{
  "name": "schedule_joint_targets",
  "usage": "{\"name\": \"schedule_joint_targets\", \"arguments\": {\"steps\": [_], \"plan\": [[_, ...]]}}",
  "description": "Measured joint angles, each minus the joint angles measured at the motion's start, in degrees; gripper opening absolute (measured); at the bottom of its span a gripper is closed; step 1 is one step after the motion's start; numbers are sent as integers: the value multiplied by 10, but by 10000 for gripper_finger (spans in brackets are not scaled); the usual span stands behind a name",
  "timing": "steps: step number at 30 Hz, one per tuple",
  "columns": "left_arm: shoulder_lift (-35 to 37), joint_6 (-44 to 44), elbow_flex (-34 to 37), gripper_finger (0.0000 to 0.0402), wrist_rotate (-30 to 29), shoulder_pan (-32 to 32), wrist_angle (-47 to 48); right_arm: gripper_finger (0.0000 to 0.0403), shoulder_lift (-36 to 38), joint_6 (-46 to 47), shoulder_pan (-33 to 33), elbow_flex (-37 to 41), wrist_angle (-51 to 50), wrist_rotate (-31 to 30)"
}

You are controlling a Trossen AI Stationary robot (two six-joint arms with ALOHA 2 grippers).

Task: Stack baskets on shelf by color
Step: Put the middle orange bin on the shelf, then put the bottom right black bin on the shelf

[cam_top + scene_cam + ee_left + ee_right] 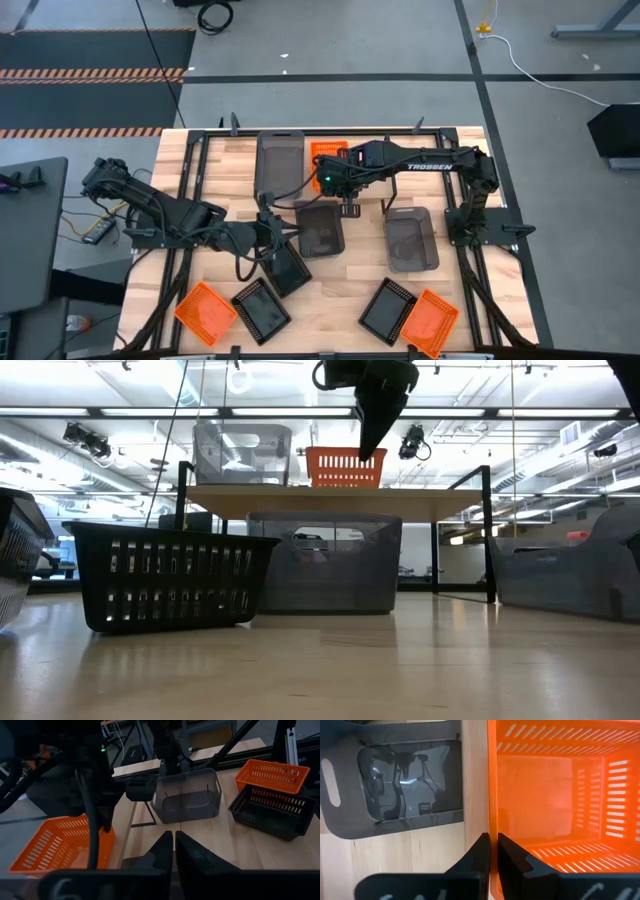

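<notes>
An orange mesh basket (340, 468) and a grey basket (240, 455) stand on the shelf (440, 500). My right gripper (492, 847) is above the shelf and shut on the orange basket (555, 795). My left gripper (174, 845) is shut and empty. It is raised over the table's left middle (272, 238), beside a black mesh basket (290, 268) that rests on the table. It does not show in the low view. Two more grey baskets (320, 230) (410, 240) stand on the table. My right gripper pinches the orange basket's near short wall (492, 827), close to its right end, with one finger inside the basket and one outside. The fingers come from above, pointing down (368, 448). The basket stands upright with its bottom on the shelf.
Along the table's near edge lie an orange basket (205, 310) and a black one (260, 310) at the left, and a black one (388, 310) and an orange one (432, 320) at the right. The shelf's black legs (488, 535) stand on the table.
</notes>
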State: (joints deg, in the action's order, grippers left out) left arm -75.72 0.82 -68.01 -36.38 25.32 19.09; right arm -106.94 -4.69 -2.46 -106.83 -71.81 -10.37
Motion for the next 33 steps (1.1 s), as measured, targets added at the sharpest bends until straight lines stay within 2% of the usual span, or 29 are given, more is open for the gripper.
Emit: {"name": "schedule_joint_targets", "arguments": {"steps": [8,17,27,33], "plan": [[0,0,0,34,0,0,0,32,0,0,0,0,0,2],[0,0,0,26,0,0,0,39,0,-4,0,0,2,-1],[0,0,0,34,0,0,0,112,1,-23,5,-1,29,-9],[0,0,0,26,0,0,-1,162,1,-41,19,-41,12,-33]]}}
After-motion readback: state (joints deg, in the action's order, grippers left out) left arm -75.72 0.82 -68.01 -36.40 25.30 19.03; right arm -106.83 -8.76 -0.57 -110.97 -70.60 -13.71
